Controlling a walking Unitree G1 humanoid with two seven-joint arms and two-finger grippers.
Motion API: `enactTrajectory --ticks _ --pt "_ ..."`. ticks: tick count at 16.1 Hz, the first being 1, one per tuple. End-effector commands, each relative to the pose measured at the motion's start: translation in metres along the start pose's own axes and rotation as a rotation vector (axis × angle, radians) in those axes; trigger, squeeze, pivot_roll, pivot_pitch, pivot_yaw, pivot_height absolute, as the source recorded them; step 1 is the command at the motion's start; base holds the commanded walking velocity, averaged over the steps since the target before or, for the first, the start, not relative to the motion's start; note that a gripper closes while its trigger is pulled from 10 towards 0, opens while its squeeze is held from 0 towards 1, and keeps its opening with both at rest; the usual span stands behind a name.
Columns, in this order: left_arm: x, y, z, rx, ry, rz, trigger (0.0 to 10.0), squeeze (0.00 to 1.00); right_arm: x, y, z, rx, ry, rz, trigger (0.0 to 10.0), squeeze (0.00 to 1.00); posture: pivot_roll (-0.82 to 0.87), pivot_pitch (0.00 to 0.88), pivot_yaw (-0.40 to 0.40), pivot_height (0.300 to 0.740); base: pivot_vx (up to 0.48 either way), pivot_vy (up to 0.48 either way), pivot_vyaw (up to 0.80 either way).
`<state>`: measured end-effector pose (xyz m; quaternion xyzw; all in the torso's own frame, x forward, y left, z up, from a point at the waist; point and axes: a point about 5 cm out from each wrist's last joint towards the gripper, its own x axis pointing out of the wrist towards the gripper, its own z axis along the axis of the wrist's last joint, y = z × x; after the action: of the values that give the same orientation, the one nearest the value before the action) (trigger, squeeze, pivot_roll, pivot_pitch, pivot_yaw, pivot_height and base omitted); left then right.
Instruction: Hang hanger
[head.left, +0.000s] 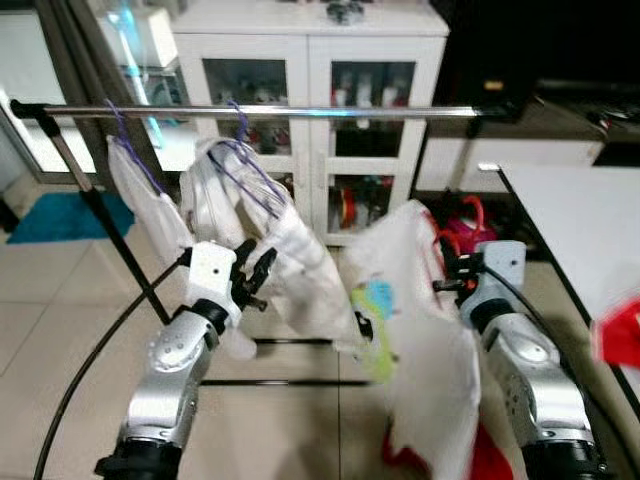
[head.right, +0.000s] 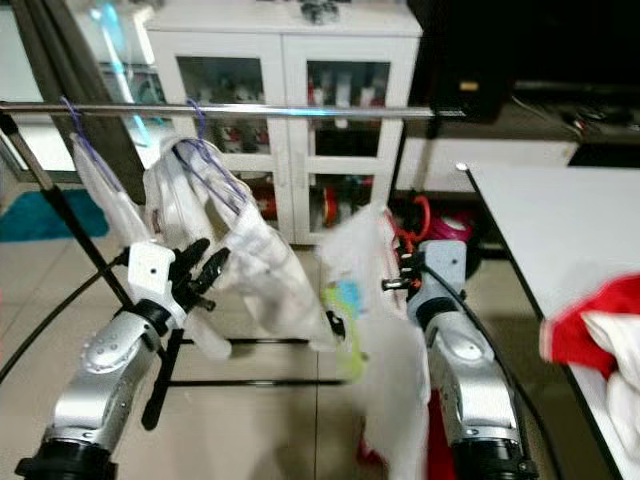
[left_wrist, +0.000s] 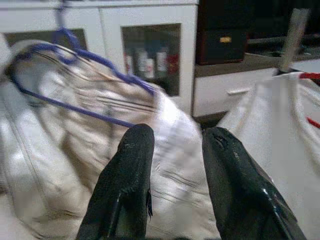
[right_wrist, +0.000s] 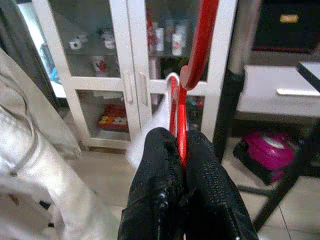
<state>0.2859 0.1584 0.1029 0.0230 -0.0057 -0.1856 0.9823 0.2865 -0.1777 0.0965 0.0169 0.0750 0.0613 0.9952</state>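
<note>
While my right gripper (right_wrist: 181, 150) pinches red hanger (right_wrist: 192, 65), lift hook over rail (head.left: 300, 111) upper centre; left gripper (left_wrist: 175, 160) spread.

Before me: white glass-door cabinet (head.left: 310, 120), small items on its shelves. Pale tiled floor (head.left: 60, 330) below it. Teal mat (head.left: 60, 215) to the cabinet's left; white table (head.left: 580, 230) to its right, dark unit (head.left: 530, 50) above.
</note>
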Motion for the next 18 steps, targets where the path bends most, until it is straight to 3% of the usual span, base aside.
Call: enactTrajectory --ticks 1,8,12,15,17,18 --pt "-0.001 0.007 0.004 0.021 -0.003 0.011 10.0 0.00 0.003 0.008 0.010 -0.004 -0.044 0.021 10.0 0.00 -0.15 0.000 0.017 0.740 0.379 0.000 0.00" --pt "0.004 0.007 0.010 0.057 -0.009 -0.033 10.0 0.00 0.008 -0.001 0.017 -0.023 -0.059 -0.034 10.0 0.00 -0.14 0.000 0.016 0.740 0.375 0.000 0.00" --pt "0.009 0.005 0.015 0.060 -0.019 -0.065 10.0 0.00 0.013 -0.006 0.033 -0.028 -0.096 -0.042 10.0 0.00 -0.14 0.000 0.023 0.740 0.375 0.000 0.00" --pt "0.017 -0.006 0.028 0.026 -0.035 -0.250 10.0 0.00 0.022 -0.009 0.060 -0.052 -0.164 -0.046 10.0 0.00 -0.15 0.000 0.028 0.740 0.000 0.000 0.00" --pt "0.018 -0.008 0.034 0.020 -0.048 -0.307 10.0 0.00 0.025 -0.009 0.065 -0.060 -0.173 -0.046 10.0 0.00 -0.14 0.000 0.029 0.740 0.000 0.000 0.00" --pt "0.020 -0.014 0.039 0.027 -0.046 -0.397 10.0 0.00 0.029 -0.011 0.069 -0.064 -0.184 -0.052 10.0 0.00 -0.14 0.000 0.031 0.740 0.000 0.000 0.00"
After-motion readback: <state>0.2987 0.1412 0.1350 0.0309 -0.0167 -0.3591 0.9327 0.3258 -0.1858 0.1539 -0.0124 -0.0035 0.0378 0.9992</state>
